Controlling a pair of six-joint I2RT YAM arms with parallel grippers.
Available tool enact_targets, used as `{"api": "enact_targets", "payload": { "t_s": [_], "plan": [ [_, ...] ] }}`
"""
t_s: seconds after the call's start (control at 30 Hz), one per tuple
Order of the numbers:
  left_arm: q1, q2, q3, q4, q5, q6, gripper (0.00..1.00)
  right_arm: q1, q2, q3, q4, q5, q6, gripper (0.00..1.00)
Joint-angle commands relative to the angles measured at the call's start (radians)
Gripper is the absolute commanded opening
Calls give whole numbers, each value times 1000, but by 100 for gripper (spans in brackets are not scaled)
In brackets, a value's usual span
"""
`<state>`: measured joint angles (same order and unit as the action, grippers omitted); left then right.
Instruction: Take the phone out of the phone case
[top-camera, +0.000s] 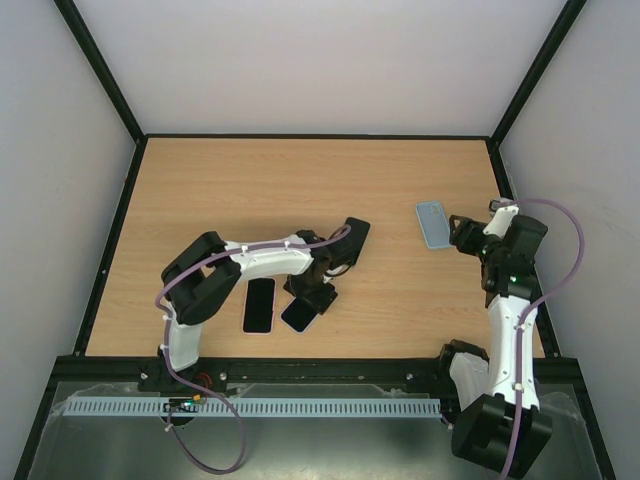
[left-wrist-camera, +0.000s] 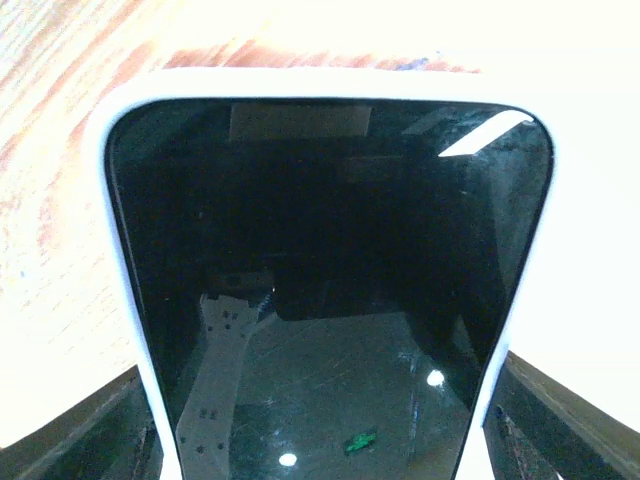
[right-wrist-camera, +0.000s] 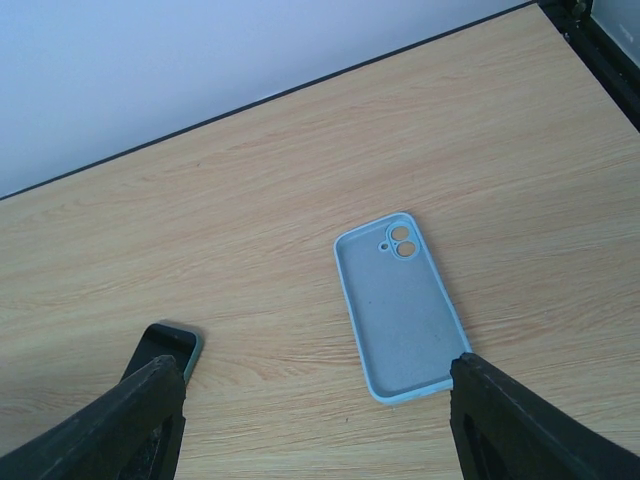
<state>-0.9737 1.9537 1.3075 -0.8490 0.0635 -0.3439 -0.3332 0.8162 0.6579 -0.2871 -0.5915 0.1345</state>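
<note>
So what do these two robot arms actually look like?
Both the left arm and right arm have white tube-like links between chunky black joints. A thin purple cable loops along each. The left tool and right tool are black, with two fingers. No markings are readable.

The whole desk (top-camera: 400, 180) is covered by the top external view, mounted high above its near edge and pointed down. The left wrist view is jammed right up against the phone (left-wrist-camera: 330, 250), so the frame is about half filled by dark glass. The right wrist view is held further back, tilted down and forward over the case (right-wrist-camera: 400, 310) — that same case is picked up near the desk's right edge from above.
</note>
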Motion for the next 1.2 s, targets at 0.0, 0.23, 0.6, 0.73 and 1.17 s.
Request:
{"api": "enact_targets", "payload": {
  "t_s": [0.0,0.23,0.6,0.73,1.17],
  "plan": [
    [7,59,9,-56,-10,-5,70,2,-27,4,-11,15,-10,70],
    [6,-96,13,66,25,-83,50,2,-25,10,-12,12,1,70],
    [11,-435,-137,648,-89,-359,42,3,70,330,-369,-216,-440,69],
    [5,-528,-292,936,-197,-500,44,18,118,361,-553,-416,-551,55],
    [-5,-574,-387,1237,-380,-669,40,482,165,342,-458,-385,-429,54]
  ]
}}
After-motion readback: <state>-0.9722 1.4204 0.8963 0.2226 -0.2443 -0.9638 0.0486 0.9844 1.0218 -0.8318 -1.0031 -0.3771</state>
